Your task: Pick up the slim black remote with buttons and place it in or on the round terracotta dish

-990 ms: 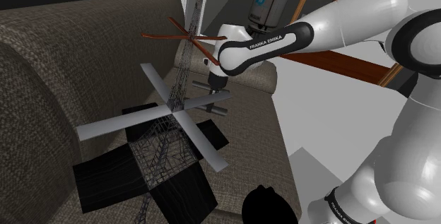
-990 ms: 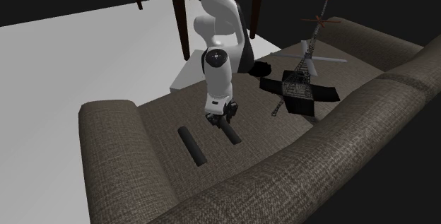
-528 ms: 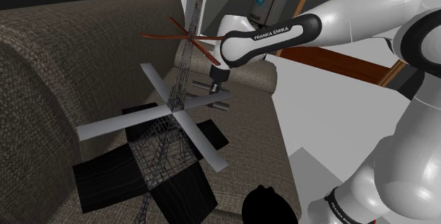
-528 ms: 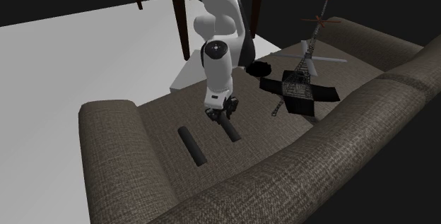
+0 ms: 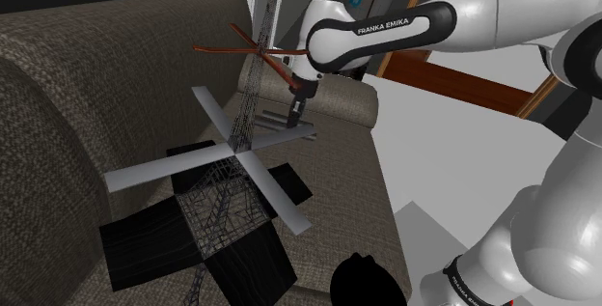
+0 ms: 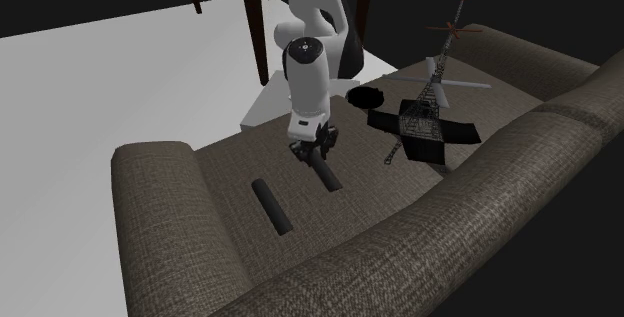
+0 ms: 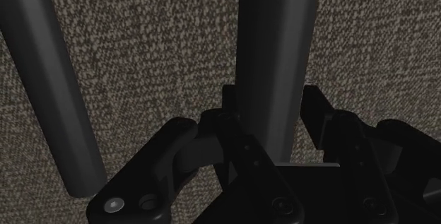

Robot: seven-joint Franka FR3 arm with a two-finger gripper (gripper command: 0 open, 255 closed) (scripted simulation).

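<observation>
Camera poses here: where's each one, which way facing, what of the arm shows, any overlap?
Shoulder view: beside the stand, facing along the sofa seat past a wire tower model; shows the arm and gripper.
Second exterior view: above the sofa's backrest, facing the arm across the seat; shows arm and gripper.
Wrist view: on the hand, looking down at the seat; shows black fingers clasping a dark remote.
Shared: both exterior views show the wire tower model and a round black dish.

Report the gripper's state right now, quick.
Gripper: closed, holding the slim black remote.
</observation>
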